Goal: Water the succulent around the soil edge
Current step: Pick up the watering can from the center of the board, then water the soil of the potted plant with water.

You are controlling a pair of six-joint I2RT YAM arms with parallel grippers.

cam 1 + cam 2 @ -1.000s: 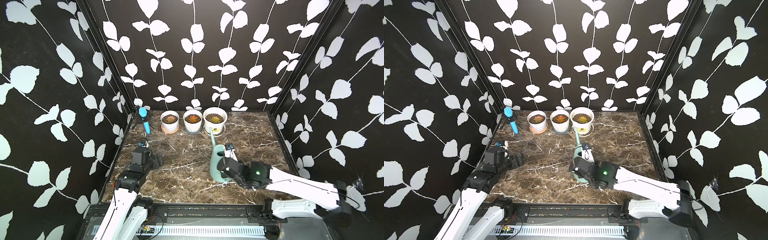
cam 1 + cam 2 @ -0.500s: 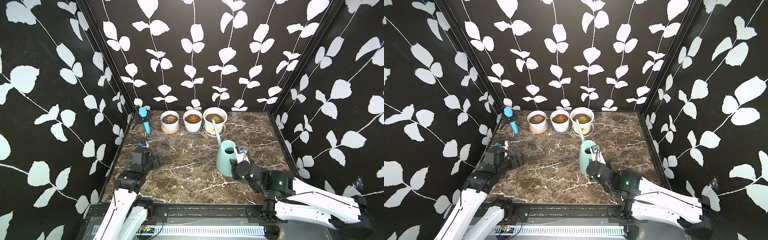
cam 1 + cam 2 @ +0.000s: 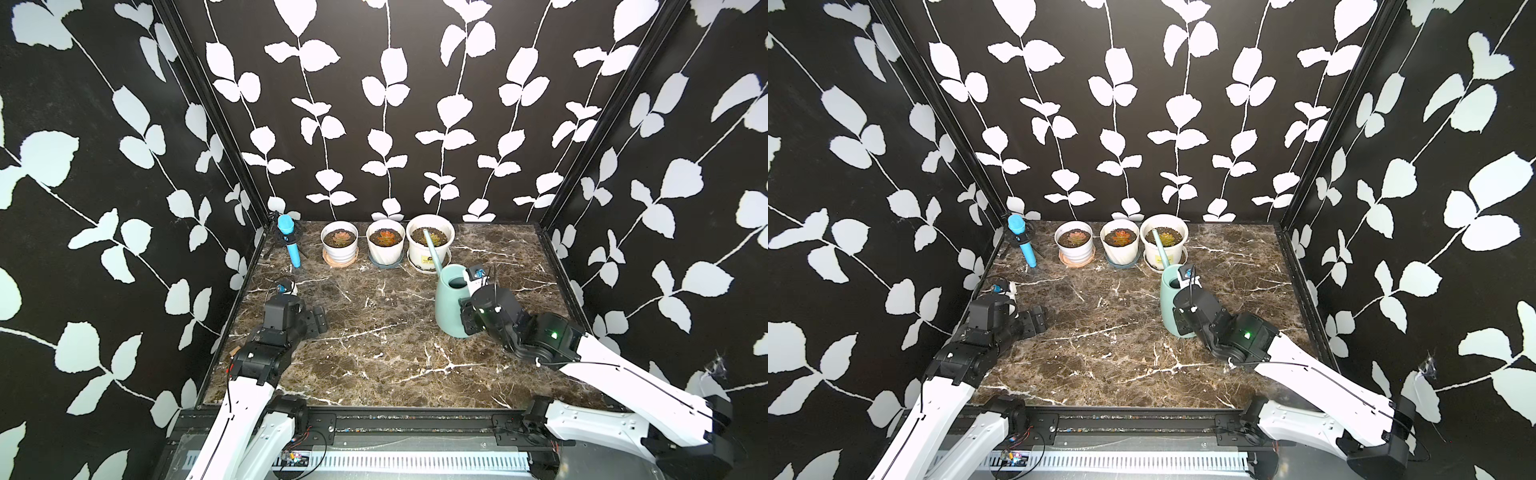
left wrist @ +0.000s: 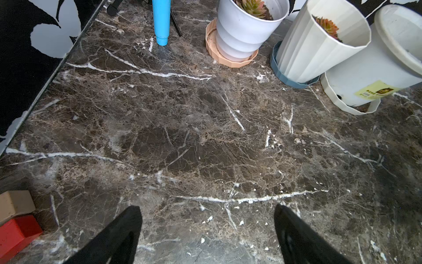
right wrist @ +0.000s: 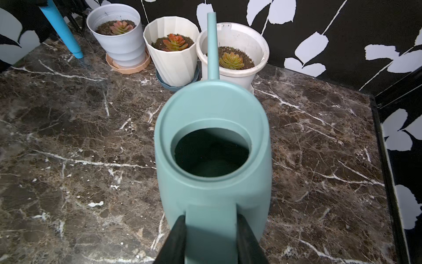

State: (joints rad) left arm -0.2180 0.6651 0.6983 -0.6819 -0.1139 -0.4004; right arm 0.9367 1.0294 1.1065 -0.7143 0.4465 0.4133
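Note:
Three white pots stand in a row at the back. The largest, at the right (image 3: pixel 428 253) (image 5: pixel 246 75), holds a yellow-green succulent (image 3: pixel 433 238) (image 3: pixel 1167 239) (image 5: pixel 231 60) in dark soil. An upright teal watering can (image 3: pixel 451 303) (image 3: pixel 1169 305) (image 5: pixel 212 146) is just in front of that pot. Its long spout (image 3: pixel 430 247) (image 5: pixel 212 45) reaches over the soil at the rim's left side. My right gripper (image 3: pixel 467 318) (image 5: pixel 211 219) is shut on the can's handle. My left gripper (image 3: pixel 318 318) (image 4: pixel 206 208) is open and empty, low over the marble at the left.
The middle pot (image 3: pixel 385 247) holds an orange succulent and the left pot (image 3: pixel 340 245) a pink one, both on saucers. A blue cylinder (image 3: pixel 289 241) leans on a small stand at the back left. Red and tan blocks (image 4: pixel 16 228) lie near the left wall.
My right arm has carried the can to the right and toward the pots. The spout tip, earlier short of the right pot, now lies over its soil. The left arm has not moved.

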